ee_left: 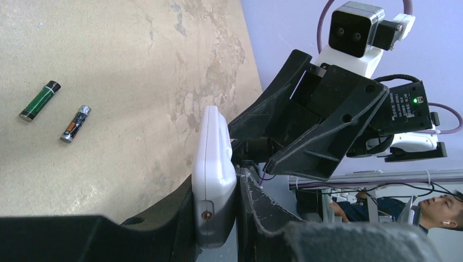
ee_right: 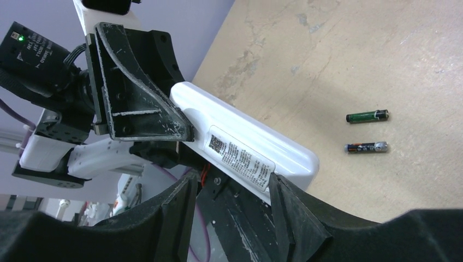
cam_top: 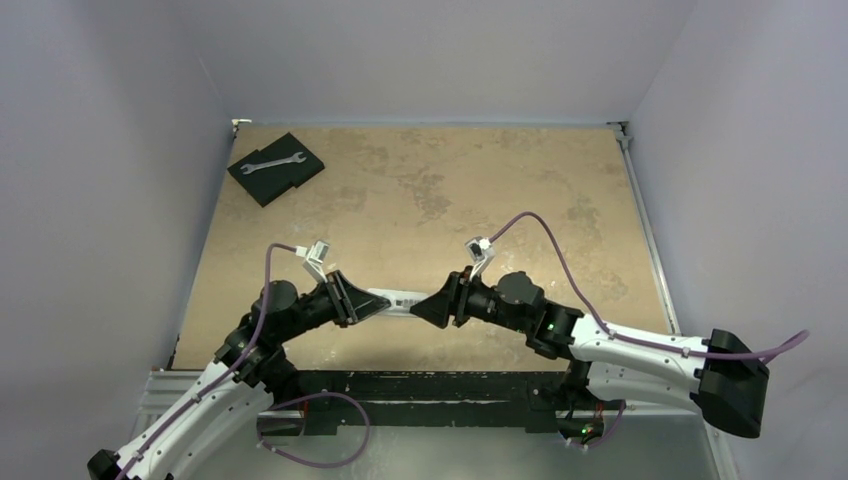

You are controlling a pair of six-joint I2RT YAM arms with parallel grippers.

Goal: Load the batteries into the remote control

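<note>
Watching remotely, I had the L gripper (ee_left: 217,207) clamped on one end of the remote (ee_right: 240,147), held up off the table (ee_left: 136,65). R gripper (ee_right: 232,188) straddled the label end; couldn't tell if it pinched. An uneven pull could've twisted it free. Batteries (ee_right: 367,115) lay close together and might've rolled.

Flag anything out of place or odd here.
A metal wrench lies on a dark pad at the table's far left corner. It seems to have no part in this job. Nothing else stands out, and no spill or damage shows.
</note>
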